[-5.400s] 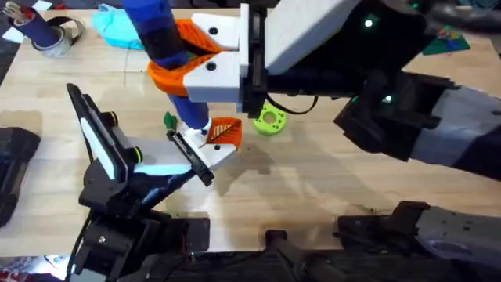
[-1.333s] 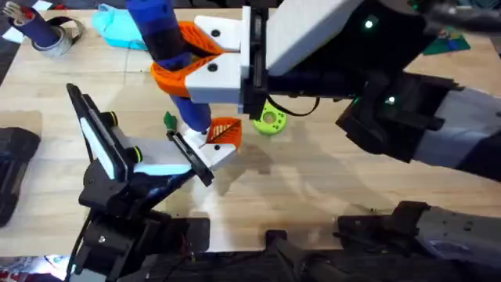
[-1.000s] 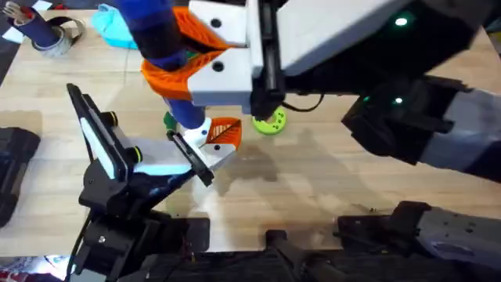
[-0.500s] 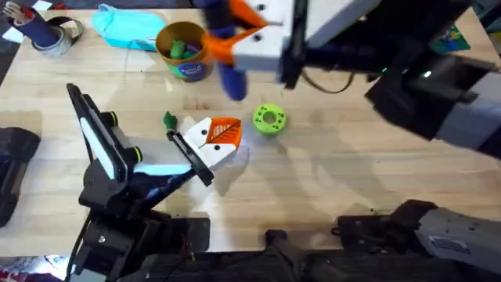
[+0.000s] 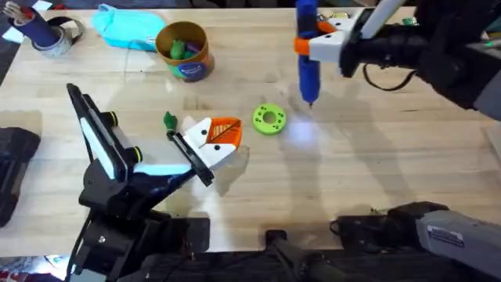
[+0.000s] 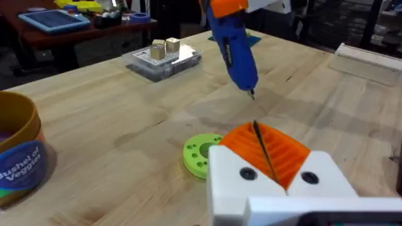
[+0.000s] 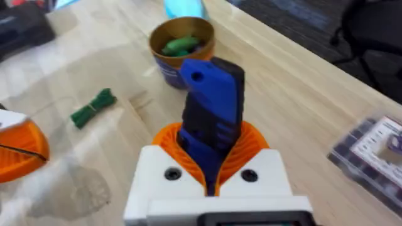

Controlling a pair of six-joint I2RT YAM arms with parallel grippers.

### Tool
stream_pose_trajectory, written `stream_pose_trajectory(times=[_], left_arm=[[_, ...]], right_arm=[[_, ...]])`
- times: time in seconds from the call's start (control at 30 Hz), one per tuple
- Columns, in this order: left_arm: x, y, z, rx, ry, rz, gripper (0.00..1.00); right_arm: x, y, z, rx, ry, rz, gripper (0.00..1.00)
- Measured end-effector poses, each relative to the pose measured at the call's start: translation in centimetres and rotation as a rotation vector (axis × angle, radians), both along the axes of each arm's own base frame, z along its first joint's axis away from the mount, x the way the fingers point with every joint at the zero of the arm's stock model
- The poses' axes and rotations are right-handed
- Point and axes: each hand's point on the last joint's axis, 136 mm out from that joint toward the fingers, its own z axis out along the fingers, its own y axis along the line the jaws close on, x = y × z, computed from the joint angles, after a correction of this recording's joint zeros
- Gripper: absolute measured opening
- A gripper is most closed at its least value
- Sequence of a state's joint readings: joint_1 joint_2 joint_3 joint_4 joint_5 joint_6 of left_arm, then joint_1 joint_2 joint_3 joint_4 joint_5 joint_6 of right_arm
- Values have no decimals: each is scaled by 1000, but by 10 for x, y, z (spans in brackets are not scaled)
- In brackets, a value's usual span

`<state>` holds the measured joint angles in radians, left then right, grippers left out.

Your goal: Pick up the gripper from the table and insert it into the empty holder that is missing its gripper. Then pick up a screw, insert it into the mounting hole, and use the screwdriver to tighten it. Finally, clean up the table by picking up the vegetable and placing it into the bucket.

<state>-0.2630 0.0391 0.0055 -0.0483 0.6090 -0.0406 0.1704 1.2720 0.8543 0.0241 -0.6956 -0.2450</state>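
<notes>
My right gripper (image 5: 307, 43) is shut on the blue screwdriver (image 5: 308, 70), which hangs upright above the table's back middle, tip down. Orange pads clasp its handle (image 7: 210, 110). My left gripper (image 5: 221, 135) sits low at mid-table, its white holders' orange ribbed pads (image 6: 286, 150) pressed together along a thin dark seam. I cannot tell the gripper piece apart from them. The screwdriver tip (image 6: 251, 94) hovers beyond them. A small green vegetable (image 5: 169, 121) lies just left of the left gripper. The tan bucket (image 5: 182, 48) stands behind, greens inside. No screw can be made out.
A green disc (image 5: 269, 120) lies right of the left gripper. A teal cloth (image 5: 125, 27) and a tape roll (image 5: 59, 35) sit at the back left. A clear box of small blocks (image 6: 163, 56) stands at the far right. Bare wood spans the front right.
The right arm lifted the screwdriver off the left gripper and carried it back and to the right, uncovering the bucket. The left arm stayed still.
</notes>
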Motion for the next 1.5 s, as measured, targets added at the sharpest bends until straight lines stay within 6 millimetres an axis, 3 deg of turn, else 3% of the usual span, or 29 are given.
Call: stream_pose_trajectory(times=[0.27,0.57,0.8,0.83,0.93,1.07,1.1,1.37,1.5], left_arm=[[0,0,0,0,0,0,16],[0,0,0,0,0,0,16],[0,0,0,0,0,0,16],[0,0,0,0,0,0,16],[0,0,0,0,0,0,16],[0,0,0,0,0,0,16],[0,0,0,0,0,0,16],[0,0,0,0,0,0,16],[0,0,0,0,0,0,16]], right_arm=[[18,-42,-18,-110,-6,-132,46],[-6,-51,-103,-402,70,69,43],[-5,-51,-143,-569,-68,280,40],[-4,-51,-149,-587,-82,304,69],[-5,-51,-164,-618,-97,361,315],[-9,-52,-185,-631,-72,410,865],[-10,-51,-189,-633,-70,421,959],[-14,-44,-184,-596,-85,450,995],[-17,-42,-160,-574,-114,427,996]])
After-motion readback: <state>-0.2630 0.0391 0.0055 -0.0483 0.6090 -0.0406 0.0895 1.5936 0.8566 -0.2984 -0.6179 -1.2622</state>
